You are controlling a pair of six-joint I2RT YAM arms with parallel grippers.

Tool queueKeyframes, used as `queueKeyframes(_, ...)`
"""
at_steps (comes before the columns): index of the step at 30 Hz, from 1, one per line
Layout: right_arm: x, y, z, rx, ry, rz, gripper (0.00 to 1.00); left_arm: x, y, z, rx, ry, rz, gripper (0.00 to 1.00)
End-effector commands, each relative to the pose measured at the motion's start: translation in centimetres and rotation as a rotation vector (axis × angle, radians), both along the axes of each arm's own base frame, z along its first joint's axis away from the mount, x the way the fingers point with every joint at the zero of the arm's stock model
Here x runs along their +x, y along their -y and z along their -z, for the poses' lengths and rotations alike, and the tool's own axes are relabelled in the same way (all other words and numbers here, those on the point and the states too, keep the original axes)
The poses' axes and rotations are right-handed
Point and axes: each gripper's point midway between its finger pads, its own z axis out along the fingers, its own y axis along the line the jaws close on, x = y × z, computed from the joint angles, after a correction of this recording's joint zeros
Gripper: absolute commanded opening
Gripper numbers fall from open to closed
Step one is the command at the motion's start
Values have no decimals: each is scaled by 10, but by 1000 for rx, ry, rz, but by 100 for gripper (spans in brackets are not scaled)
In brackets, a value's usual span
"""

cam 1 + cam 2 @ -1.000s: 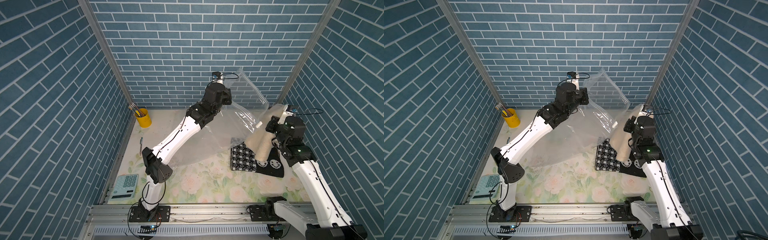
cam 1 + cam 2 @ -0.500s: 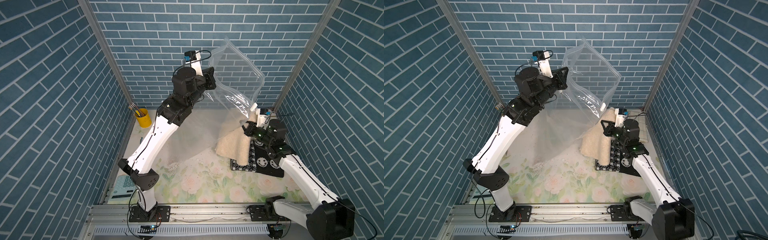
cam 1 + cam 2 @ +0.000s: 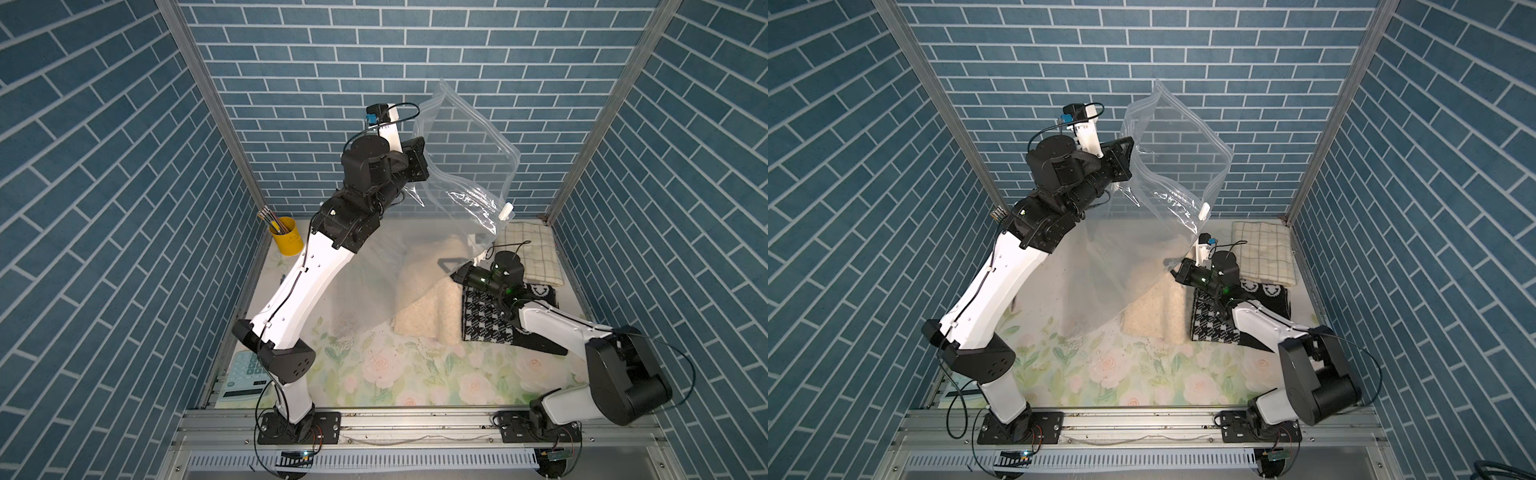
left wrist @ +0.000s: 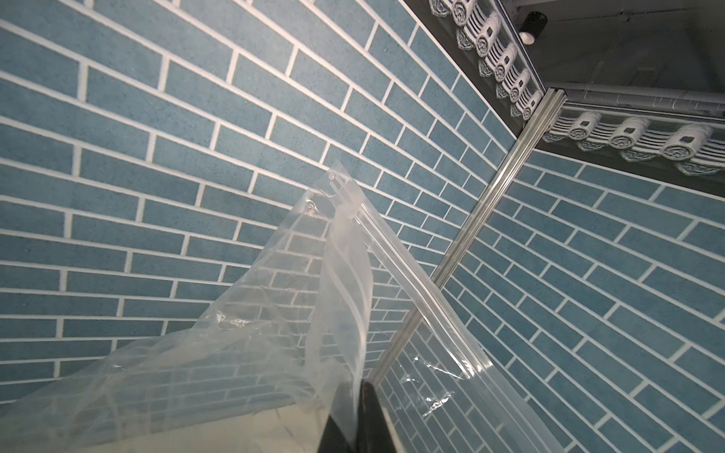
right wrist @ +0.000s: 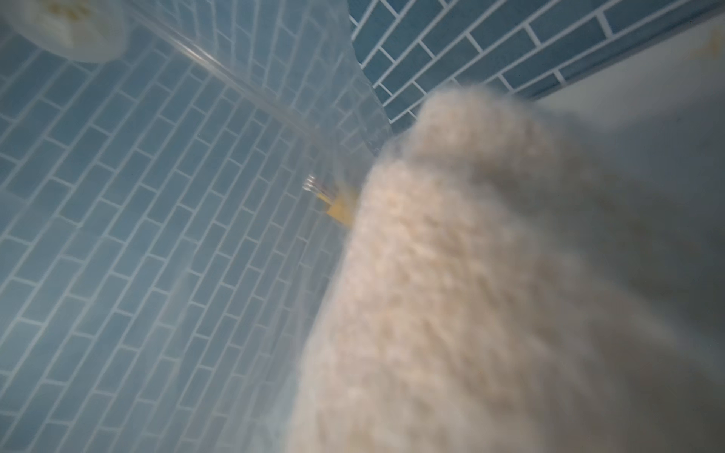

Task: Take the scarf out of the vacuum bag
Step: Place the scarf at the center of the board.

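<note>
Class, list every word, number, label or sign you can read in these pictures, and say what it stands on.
Nothing reads clearly.
Calculator: key markings too small to read.
Yellow cup: faint mark, too small to read.
Black cloth: white smiley faces, no words.

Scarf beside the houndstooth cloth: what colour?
Cream; the scarf shows best in a top view.

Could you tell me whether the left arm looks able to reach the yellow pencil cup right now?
Probably not: the left pincer is shut on the vacuum bag, raised high by the back wall. Nothing blocks the yellow pencil cup near that arm, but it would likely have to release the bag first.
</note>
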Motion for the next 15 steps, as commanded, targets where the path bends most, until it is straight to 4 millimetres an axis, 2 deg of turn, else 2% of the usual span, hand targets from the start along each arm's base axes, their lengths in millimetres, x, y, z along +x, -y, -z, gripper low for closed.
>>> queueKeyframes(1,33,-4,30,-87,0,46,0,-15,-18,-21,-34,44,-17,0)
queueKeyframes(5,59,-13,101,-212,-126,42,0,-16,-20,-18,-34,40,-22,0)
queueKeyframes(7,66,-14,125,-263,-168,42,0,-16,-20,-16,-31,36,-20,0)
queueKeyframes(11,76,-6,159,-387,-224,77,0,-18,-22,-17,-32,36,-21,0)
queueKeyframes(15,84,10,178,-525,-261,132,0,-19,-22,-16,-33,37,-19,0)
